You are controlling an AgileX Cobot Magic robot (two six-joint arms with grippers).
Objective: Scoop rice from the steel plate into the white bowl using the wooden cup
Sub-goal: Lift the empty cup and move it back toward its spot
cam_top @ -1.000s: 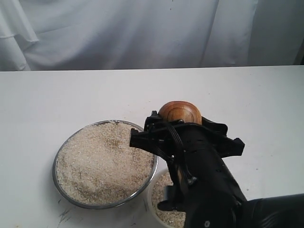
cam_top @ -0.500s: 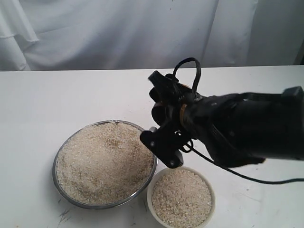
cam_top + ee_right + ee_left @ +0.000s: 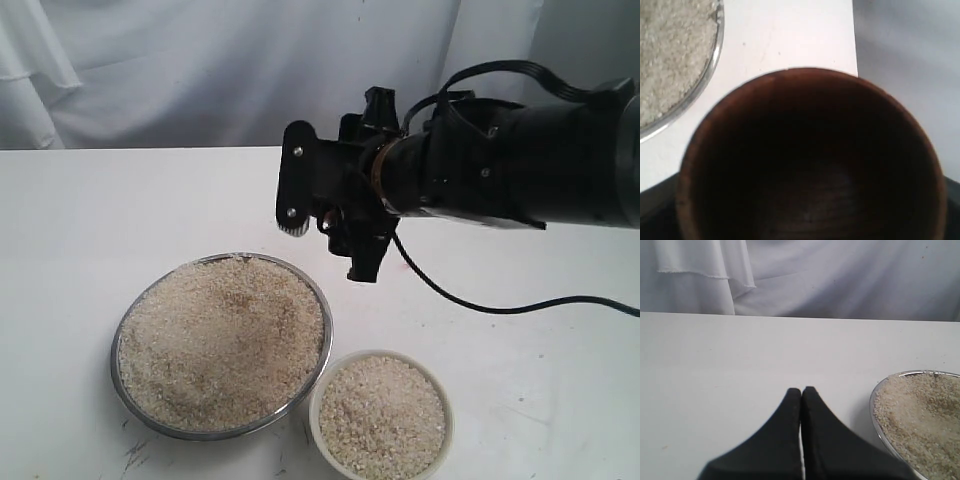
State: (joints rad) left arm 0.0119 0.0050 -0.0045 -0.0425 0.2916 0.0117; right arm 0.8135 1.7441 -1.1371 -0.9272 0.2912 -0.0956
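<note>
Two grippers are in play, and only one carries the tool. Farthest left, the left gripper [image 3: 801, 390] hangs high over the white table [image 3: 100, 220] with its black fingers pressed together on nothing. The rim of the plate lies below it, to the right.

Next comes the wide, shallow steel plate [image 3: 113, 365], heaped with off-white uncooked rice [image 3: 220, 340]. Right of it and nearer the exterior camera sits the small round white bowl with a thick rim [image 3: 380, 355]. It is close beside the plate's edge and already well filled with grains.

Above and behind both dishes, the right gripper [image 3: 330, 205] is raised clear of the table on its black arm. From it the plate lies down and to the left, and the bowl almost straight down toward the viewer.

The exterior view hides the small reddish-brown wooden cup [image 3: 810, 160]. The right wrist view looks straight into its dark mouth, so its long axis appears to run along the gripper's. No grains show inside. The jaws themselves are mostly hidden, but the cup is aloft, so they are judged clamped on it. The next move probably calls for backing away from the plate and letting go of the cup.
</note>
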